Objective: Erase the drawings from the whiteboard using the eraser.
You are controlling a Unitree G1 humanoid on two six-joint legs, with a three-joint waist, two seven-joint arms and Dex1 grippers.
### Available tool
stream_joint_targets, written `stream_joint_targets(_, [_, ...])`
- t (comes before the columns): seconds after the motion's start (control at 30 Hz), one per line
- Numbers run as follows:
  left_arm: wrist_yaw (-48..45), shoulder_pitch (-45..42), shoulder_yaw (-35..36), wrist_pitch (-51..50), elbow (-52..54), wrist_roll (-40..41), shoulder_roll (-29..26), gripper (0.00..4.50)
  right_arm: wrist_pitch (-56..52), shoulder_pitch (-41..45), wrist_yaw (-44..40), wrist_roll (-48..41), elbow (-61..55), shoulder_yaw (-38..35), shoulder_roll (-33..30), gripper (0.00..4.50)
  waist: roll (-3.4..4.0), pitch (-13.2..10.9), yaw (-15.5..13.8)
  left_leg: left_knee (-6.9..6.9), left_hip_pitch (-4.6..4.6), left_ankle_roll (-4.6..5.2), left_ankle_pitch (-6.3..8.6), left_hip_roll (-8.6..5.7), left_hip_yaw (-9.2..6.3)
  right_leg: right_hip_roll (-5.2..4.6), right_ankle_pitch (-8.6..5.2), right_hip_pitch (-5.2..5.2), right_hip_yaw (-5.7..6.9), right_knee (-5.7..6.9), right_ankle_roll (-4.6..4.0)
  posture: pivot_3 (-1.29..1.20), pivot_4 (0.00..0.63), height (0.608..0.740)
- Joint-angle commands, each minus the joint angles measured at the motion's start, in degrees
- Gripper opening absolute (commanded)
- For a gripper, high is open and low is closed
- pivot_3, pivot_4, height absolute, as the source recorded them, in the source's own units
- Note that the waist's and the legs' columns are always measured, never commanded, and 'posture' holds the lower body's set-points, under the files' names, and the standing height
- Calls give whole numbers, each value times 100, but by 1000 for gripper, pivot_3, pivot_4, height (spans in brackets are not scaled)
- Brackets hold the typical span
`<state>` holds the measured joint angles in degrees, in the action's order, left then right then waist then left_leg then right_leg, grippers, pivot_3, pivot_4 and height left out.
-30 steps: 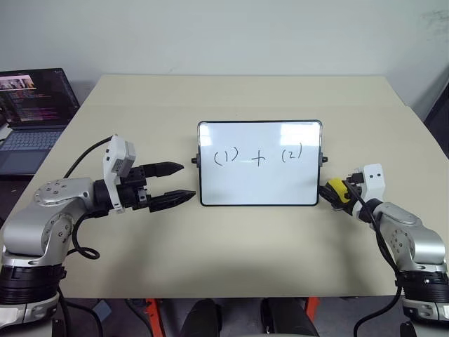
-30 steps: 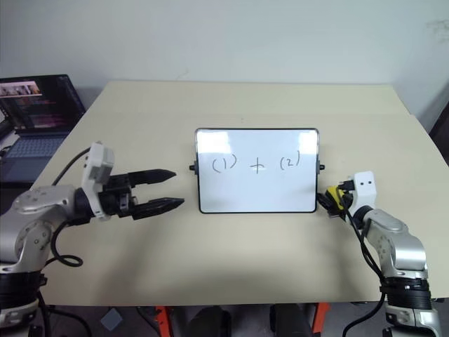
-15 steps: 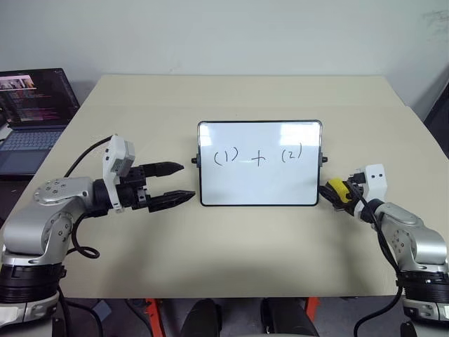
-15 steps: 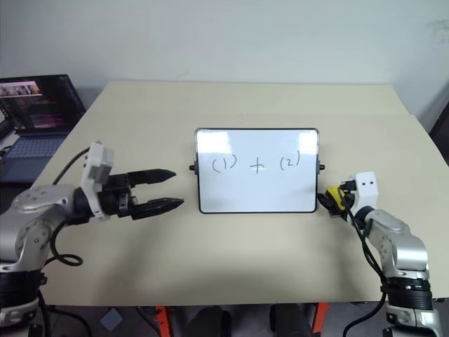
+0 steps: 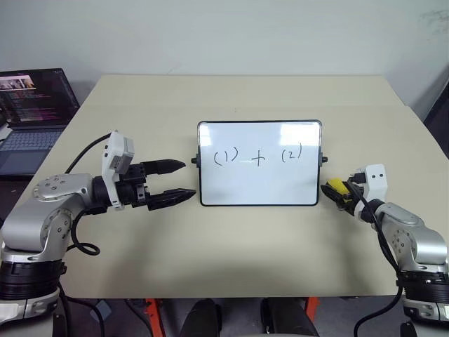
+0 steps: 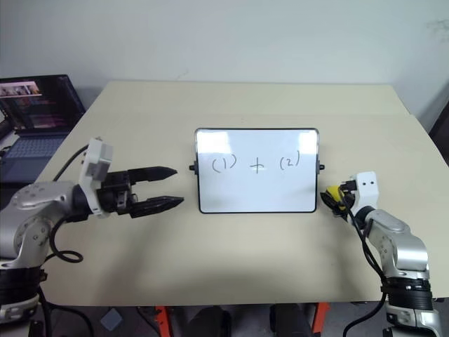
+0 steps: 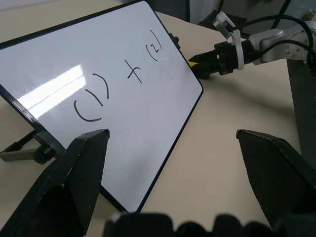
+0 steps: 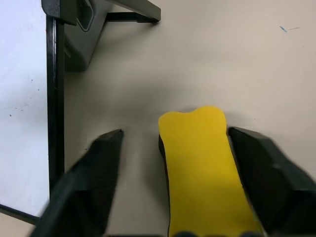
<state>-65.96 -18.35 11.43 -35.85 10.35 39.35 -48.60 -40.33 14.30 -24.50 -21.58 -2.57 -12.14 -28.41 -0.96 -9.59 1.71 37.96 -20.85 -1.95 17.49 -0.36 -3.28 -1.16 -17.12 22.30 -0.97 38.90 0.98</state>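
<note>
My left gripper [image 5: 174, 181] hangs spread beside the whiteboard [image 5: 259, 163]. Right of the board, the eraser [image 8: 205, 170] lies lengthwise between my right gripper [image 8: 190, 182] fingers, one not yet touching it.

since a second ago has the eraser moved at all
No. The eraser lies at the same spot on the table, just off the whiteboard's lower right corner, between the right tool's fingers.

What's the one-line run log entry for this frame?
phase: pre-grasp | right gripper: fingers around eraser, gap on one side | left gripper: open beside whiteboard | drawings: intact
</note>
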Motion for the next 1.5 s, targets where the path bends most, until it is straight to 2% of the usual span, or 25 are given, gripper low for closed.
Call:
stream_joint_targets(0.03, [-68,-111,81,63,26,20,-106,4500,56,48,-3,-71,-99,-147,-1,2134,0,0,0,0,0,0,0,0,0,0,0,0,0,0,0,0,150,740])
stream_joint_targets(0.07, [-70,-113,78,69,22,12,-108,4500,63,60,-9,-67,-84,-147,-6,1710,0,0,0,0,0,0,0,0,0,0,0,0,0,0,0,0,150,740])
stream_joint_targets(0.13, [-70,-126,75,76,8,-2,-109,4500,73,87,-16,-62,-54,-153,-14,1202,0,0,0,0,0,0,0,0,0,0,0,0,0,0,0,0,150,740])
stream_joint_targets(0.83, [-144,-284,20,177,-131,-138,-47,4500,58,74,75,-32,-127,-224,-60,1177,0,0,0,1,0,0,0,0,0,0,0,0,0,2,0,0,150,740])
stream_joint_targets(1.5, [-238,-464,-148,315,-356,-223,-6,4500,25,400,878,42,-1027,-614,-154,1177,0,0,4,0,0,0,0,0,1,1,0,1,-1,4,0,0,150,740])
